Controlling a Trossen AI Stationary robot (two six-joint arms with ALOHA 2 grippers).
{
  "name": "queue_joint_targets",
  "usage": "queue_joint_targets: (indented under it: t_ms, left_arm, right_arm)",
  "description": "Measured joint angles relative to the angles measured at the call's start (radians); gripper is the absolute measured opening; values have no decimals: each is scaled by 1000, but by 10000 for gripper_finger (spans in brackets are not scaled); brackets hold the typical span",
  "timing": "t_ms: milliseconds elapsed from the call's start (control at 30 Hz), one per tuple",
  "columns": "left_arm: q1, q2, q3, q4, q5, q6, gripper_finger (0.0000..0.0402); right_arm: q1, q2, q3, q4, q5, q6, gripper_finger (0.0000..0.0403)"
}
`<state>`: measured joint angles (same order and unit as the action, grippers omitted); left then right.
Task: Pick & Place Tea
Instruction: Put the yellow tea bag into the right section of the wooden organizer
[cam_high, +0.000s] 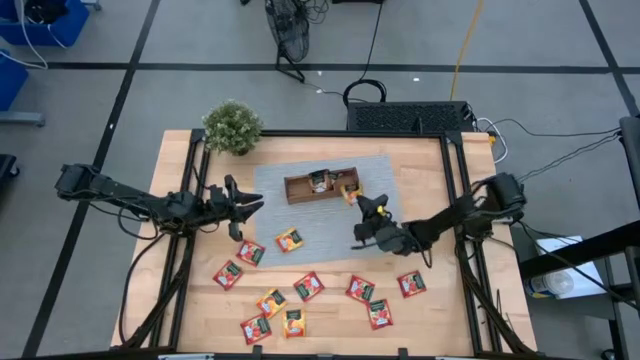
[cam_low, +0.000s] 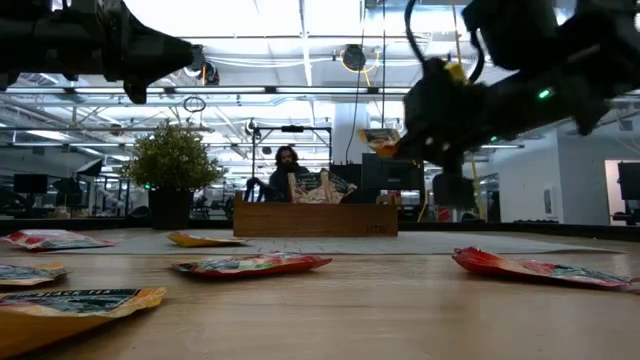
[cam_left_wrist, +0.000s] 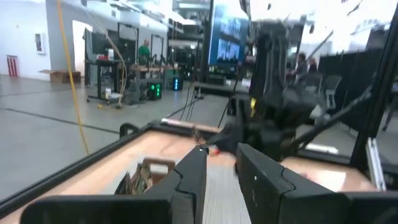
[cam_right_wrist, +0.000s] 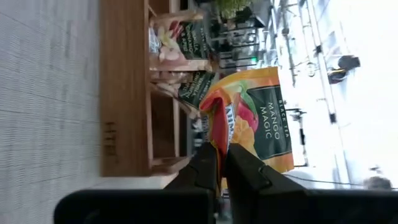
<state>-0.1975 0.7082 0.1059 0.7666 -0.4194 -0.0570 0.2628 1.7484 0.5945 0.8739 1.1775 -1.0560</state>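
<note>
I'm working over the table (cam_high: 200, 300) with the tray (cam_high: 320, 187) sitting on the grey mat (cam_high: 300, 215) and loose tea (cam_high: 307, 286) lying scattered nearer me. My right gripper (cam_right_wrist: 217, 165) is hovering just beside the tray's right end, its fingers pinching an orange mango packet (cam_right_wrist: 255, 115) by one edge, so the packet is hanging upright with its flat face toward the tray. The end compartment is lying just beyond the packet, making this arm the nearer one for the drop. My left gripper (cam_left_wrist: 221, 171) is waiting off the mat's left edge, fingers slightly apart and holding nothing.
</note>
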Motion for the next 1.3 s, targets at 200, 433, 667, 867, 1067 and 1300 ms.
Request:
queue_joint_targets:
  t_ms: [200, 433, 667, 867, 1067, 1300]
  left_arm:
    - [2, 0, 0, 19, -5, -5, 93]
    - [3, 3, 0, 32, -80, -22, 93]
    - [103, 128, 34, 73, -104, -260, 93]
    - [218, 367, 211, 35, 76, -376, 93]
    - [270, 611, 469, -130, 175, -366, 93]
    - [279, 762, 625, -262, 192, -345, 93]
  right_arm:
    - [-59, 136, 1, 363, -78, -247, 6]
    - [-79, 168, 40, 461, -157, -350, 7]
    - [-87, 168, 56, 461, -203, -313, 8]
    - [-87, 168, 57, 462, -240, -284, 8]
    - [-87, 168, 57, 462, -237, -285, 8]
    - [-87, 168, 58, 523, -237, -331, 8]
